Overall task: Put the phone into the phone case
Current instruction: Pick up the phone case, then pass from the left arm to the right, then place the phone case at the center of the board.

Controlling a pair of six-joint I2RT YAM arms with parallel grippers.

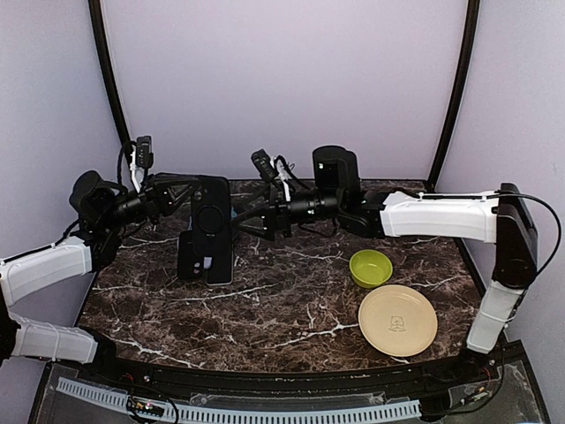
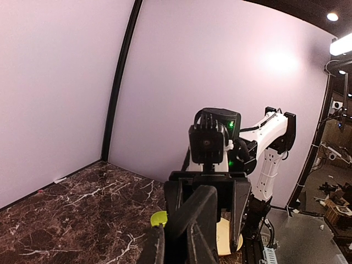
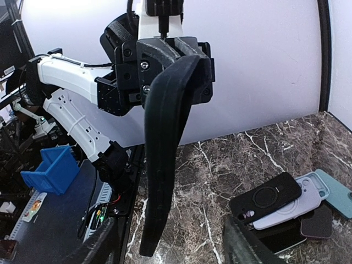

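Arms (image 1: 441, 216) reaching inward above worktop (image 1: 291, 300); left tool (image 1: 190, 205) clamping black phone case (image 1: 212, 212) upright; right tool (image 1: 243, 216) gaping wide beside it

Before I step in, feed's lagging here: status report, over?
Left pincer shut on black case, held aloft. Right pincer open beside it. Spare cases piled nearby.

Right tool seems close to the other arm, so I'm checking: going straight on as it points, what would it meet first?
Most likely the black phone case, held edge-on by the left tool, straight ahead of the open right tool; the gap to it is hard to judge.
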